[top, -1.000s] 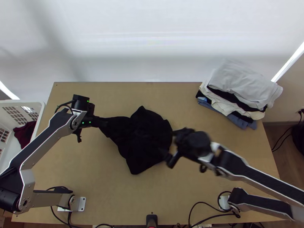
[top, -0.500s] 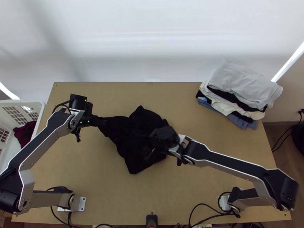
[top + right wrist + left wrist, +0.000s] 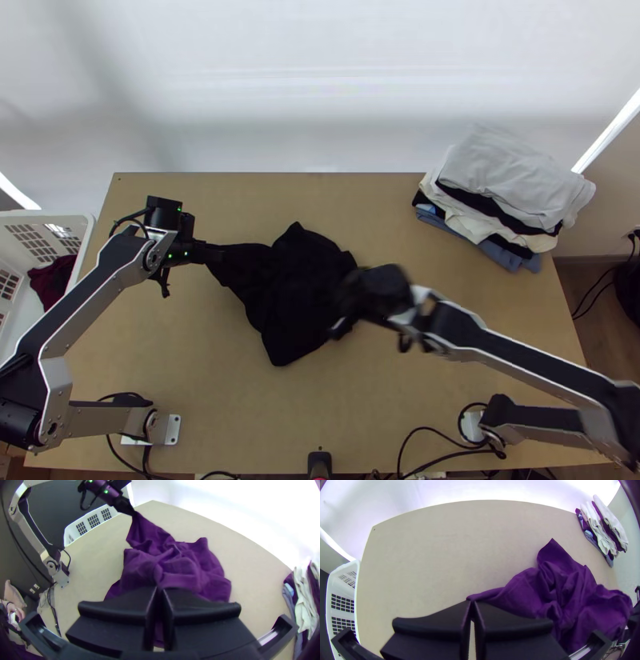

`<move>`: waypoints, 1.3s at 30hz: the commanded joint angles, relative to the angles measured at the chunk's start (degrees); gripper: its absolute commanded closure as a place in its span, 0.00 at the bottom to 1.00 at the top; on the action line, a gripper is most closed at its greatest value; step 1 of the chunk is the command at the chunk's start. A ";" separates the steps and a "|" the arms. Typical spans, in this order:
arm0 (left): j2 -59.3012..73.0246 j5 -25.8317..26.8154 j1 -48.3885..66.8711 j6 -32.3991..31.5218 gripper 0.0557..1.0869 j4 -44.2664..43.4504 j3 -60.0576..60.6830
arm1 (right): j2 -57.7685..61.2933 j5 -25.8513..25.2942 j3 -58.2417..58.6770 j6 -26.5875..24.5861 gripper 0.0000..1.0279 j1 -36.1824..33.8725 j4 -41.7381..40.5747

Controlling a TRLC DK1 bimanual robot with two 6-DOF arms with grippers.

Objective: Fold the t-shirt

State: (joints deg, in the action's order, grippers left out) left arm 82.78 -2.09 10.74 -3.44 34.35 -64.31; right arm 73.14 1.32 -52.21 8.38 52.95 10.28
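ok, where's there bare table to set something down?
Top view: bare table beyond the t-shirt, between the left gripper and the clothes stack. Another patch lies nearer, between shirt and near edge. Crowded: middle, with the shirt and right gripper; far right, the stack; the right arm crosses the right side.
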 commanded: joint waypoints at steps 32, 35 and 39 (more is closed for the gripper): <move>-2.89 0.42 -3.89 1.86 0.96 -0.07 -0.99 | -24.89 1.14 18.46 -7.15 0.19 -45.57 8.00; -3.24 0.42 -3.98 2.04 0.96 0.10 -0.64 | -24.10 1.14 12.57 -4.69 0.14 -41.87 10.46; -3.51 0.42 -3.98 2.04 0.96 0.10 -0.90 | -19.36 1.14 0.17 -0.12 0.11 -38.18 15.29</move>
State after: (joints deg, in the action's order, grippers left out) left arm 80.75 -1.26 7.33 -2.31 34.41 -64.40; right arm 50.70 2.46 -42.72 3.95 12.60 23.59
